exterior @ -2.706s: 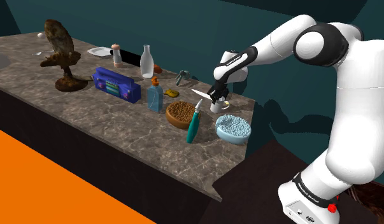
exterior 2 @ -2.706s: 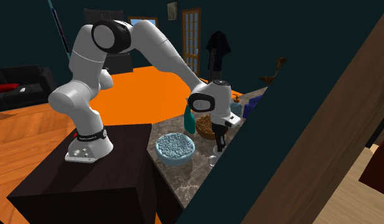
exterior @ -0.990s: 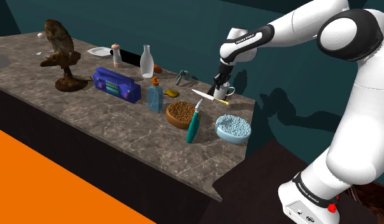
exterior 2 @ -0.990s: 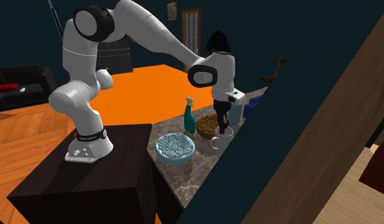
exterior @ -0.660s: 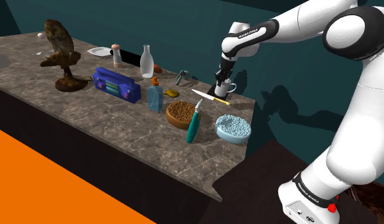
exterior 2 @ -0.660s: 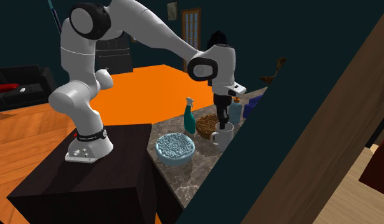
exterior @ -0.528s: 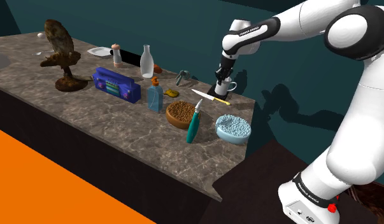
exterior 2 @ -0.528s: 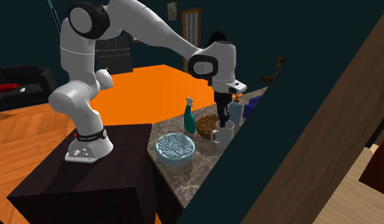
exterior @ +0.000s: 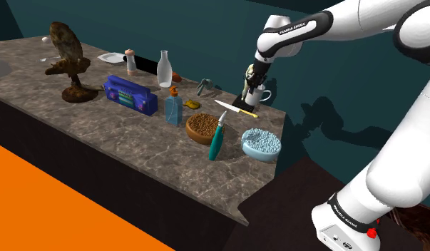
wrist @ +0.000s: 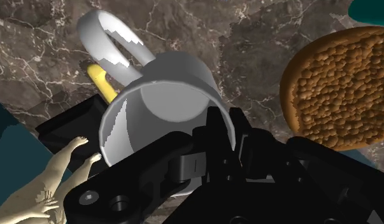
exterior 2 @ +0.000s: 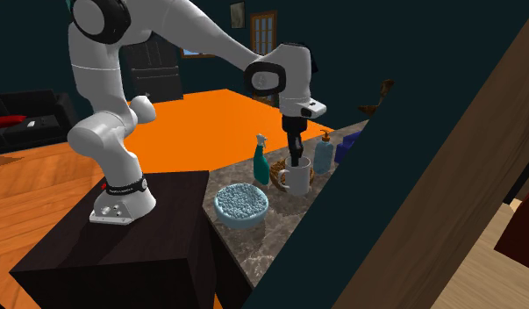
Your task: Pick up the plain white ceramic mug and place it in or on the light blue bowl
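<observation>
The hand (exterior: 249, 85) is closed on the white mug (exterior: 258, 93). It pinches the rim, and in the wrist view one finger sits inside the cup and the other against its outer wall. The mug (wrist: 160, 95) hangs roughly upright, clear of the marbled table (exterior: 135, 135). It is above the back edge, near the end closest to the robot's stand, and its handle points away from the hand (wrist: 230, 137). Below it on the table lies a knife (exterior: 233, 108) with a yellow handle. The light blue bowl (exterior: 262, 144), heaped with pale blue granules, rests at that same end towards the front edge, apart from the mug. Just beside it stand a teal spray bottle (exterior: 217, 139) and a brown bowl (exterior: 203, 127) of brown pellets. In the second exterior view the mug (exterior 2: 295, 178) hangs beneath the hand (exterior 2: 295, 161), higher than the light blue bowl (exterior 2: 241, 204) and beside it. Farther along the table are a blue pump bottle (exterior: 173, 107), a blue radio (exterior: 131, 95), a clear glass bottle (exterior: 164, 70) and an owl figure (exterior: 69, 60).
</observation>
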You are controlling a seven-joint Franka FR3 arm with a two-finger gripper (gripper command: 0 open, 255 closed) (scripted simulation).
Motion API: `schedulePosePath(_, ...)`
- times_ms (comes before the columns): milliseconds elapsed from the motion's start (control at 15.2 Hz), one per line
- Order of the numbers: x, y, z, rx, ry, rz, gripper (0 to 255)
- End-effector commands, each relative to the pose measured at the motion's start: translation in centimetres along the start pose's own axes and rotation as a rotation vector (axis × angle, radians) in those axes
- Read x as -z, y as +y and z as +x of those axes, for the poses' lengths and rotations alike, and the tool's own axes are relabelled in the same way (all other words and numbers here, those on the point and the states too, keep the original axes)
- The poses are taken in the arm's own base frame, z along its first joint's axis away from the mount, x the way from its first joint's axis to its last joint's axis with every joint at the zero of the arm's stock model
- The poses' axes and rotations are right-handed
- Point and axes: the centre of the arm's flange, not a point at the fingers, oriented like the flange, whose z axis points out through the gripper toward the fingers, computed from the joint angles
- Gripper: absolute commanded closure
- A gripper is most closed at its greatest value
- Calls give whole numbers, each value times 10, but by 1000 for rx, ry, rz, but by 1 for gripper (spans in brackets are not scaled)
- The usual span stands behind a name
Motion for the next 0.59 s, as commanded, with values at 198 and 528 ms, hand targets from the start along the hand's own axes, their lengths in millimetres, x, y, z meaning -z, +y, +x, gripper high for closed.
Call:
schedulePosePath(198,13,-20,-60,0,0,0,255)
schedulePosePath(528,26,-39,-122,0,0,0,255)
